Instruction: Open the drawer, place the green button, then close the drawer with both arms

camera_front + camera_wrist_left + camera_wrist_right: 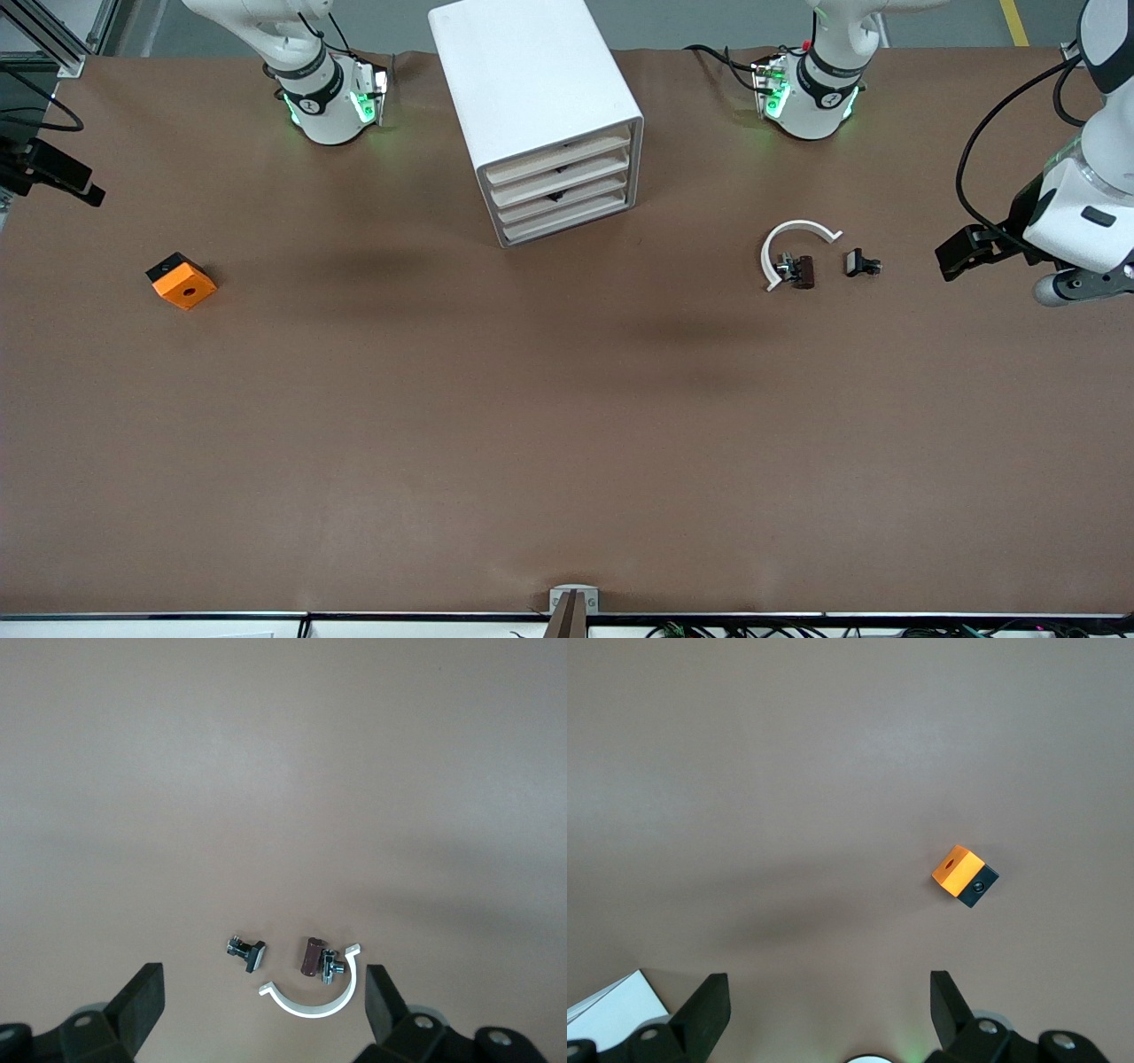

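**A:** Brown worktop, with a white cabinet (pixel 536 115) standing between the two arm bases, its four cream fronts all shut. Fronts angled toward the left arm's end and the front camera. Any sign of the button?

**B:** None. No green cap to be found in any view. Only an orange block (pixel 182 281) toward the right arm's end, and small dark parts (pixel 795 269) beside a white arc (pixel 780 239) toward the left arm's end.

**A:** And the arms?

**B:** Left gripper (pixel 263 979) up in the air over the left arm's end of the worktop, close to the arc, jaws spread wide and holding nothing. Right gripper (pixel 830 979) over the right arm's end, not far from the orange block, jaws likewise spread and empty. Both well apart from the cabinet.

**A:** So, opening first. Best way?

**B:** Probably go in with the left arm, given the way the fronts face. Line up square to the top drawer (pixel 558 155), not to the worktop's edge. Narrow the jaws enough to catch the lip, then pull straight along the slide, slowly.

**A:** Risk?

**B:** Likely a light cabinet, so apt to slide or turn with the pull. Worth bracing its top or side with the right arm. Search for the button once the drawer stands open.
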Tool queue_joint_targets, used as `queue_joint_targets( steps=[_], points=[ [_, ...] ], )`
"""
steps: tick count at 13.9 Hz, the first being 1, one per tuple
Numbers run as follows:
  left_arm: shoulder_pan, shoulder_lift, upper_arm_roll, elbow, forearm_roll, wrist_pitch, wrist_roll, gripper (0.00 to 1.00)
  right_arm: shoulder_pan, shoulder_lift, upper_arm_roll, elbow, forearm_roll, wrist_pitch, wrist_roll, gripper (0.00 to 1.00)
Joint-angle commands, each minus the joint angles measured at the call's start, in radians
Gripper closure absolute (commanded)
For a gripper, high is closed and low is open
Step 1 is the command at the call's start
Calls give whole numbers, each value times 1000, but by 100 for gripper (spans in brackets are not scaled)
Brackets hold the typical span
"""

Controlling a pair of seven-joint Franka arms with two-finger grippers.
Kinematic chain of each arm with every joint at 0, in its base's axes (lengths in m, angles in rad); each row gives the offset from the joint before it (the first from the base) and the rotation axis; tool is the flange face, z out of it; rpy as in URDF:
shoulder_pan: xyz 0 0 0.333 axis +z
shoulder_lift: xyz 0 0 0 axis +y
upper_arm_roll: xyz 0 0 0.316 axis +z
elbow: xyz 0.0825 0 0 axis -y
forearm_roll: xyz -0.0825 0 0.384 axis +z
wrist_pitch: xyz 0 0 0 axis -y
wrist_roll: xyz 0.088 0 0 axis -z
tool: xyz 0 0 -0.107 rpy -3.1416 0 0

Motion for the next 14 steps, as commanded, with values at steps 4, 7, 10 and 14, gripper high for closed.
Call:
queue_joint_targets(
  steps=[4,7,10,14],
  points=[
    [-1,-146,4,-131,-23,-5,51,0,-9,-77,3,-95,9,47,-10,0],
    [8,-143,4,-130,-106,2,63,0,-7,-77,6,-93,-3,53,-16,0],
    [10,-151,4,-131,-110,-7,134,0,-9,-75,6,-92,-25,62,-82,0],
    [68,-169,4,-130,-114,-30,203,0,-6,-75,8,-88,-23,64,-78,0]
  ],
)
